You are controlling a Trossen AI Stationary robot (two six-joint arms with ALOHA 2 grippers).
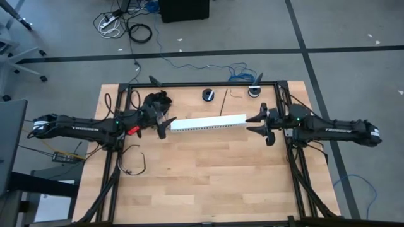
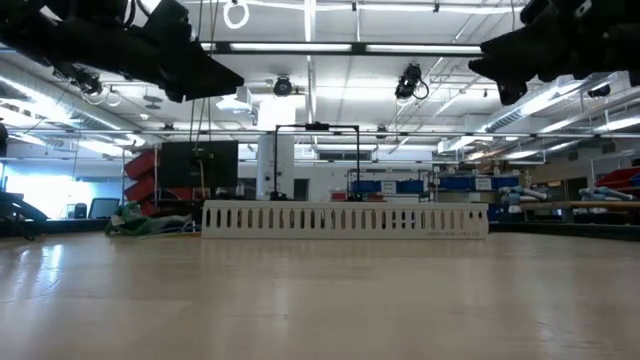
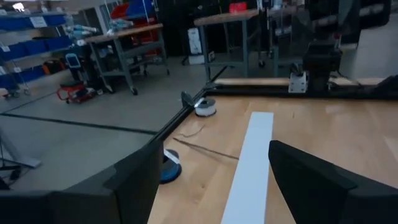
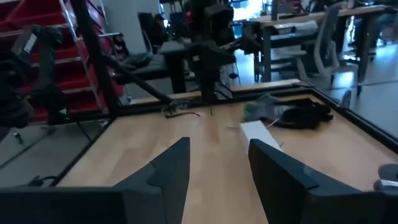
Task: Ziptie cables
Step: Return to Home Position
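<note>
A white slotted duct [image 1: 208,122] lies flat along the middle of the table, its slotted wall facing the near side [image 2: 345,219]. The cables [image 1: 156,101], a dark bundle with a green bit [image 4: 292,112], lie on the table beyond the duct's left end, by the left arm. My left gripper [image 1: 165,123] hangs open above the duct's left end, pointing level along it [image 3: 214,155]. My right gripper [image 1: 262,122] hangs open just off the duct's right end, facing the left one [image 4: 219,146]. Both are clear of the table and hold nothing.
Two small round spools [image 1: 208,94] [image 1: 254,92] stand near the far edge. A thin loose wire [image 1: 132,165] lies at the near left, and a red thing [image 1: 132,131] sits on the left arm. A black frame [image 1: 287,151] borders the table. The near half is bare wood.
</note>
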